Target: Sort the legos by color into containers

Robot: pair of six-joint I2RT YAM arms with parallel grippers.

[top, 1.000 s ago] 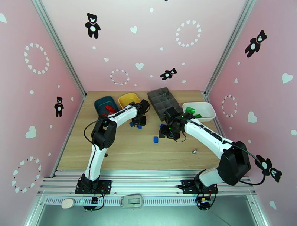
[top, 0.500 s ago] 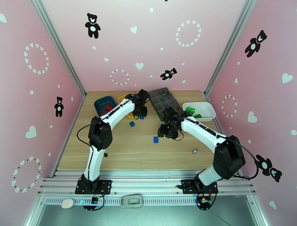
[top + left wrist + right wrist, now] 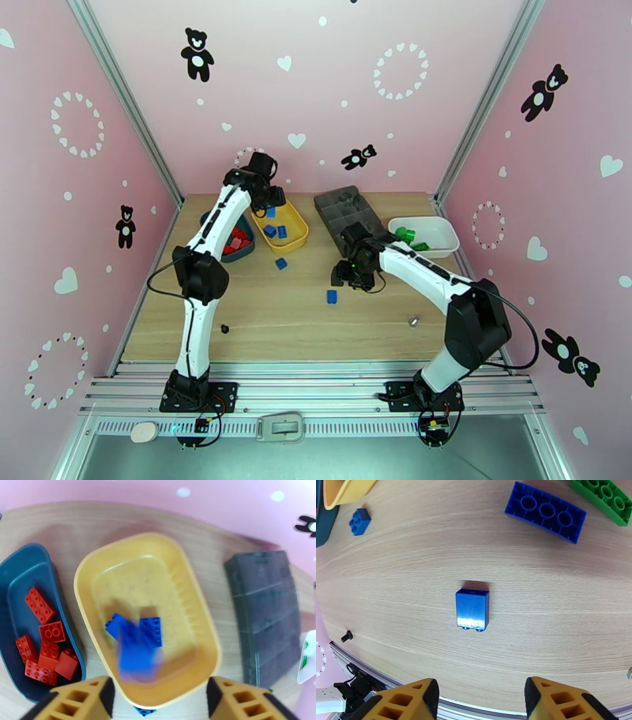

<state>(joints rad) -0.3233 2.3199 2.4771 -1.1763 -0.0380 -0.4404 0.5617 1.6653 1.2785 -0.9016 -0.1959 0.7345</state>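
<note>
Both spread apart, left fingers [image 3: 79,701] hang over the yellow tray [image 3: 81,586] rim, right fingers [image 3: 407,701] over an isolated blue brick [image 3: 472,609].

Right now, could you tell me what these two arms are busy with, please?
They are sorting bricks by colour. The left gripper hangs open over the yellow tray, a blurred blue brick beneath it apparently dropping in beside other blue bricks. Red bricks lie in the teal tray, green bricks in the white tray. The right gripper hovers open above a loose blue brick on the table.
</note>
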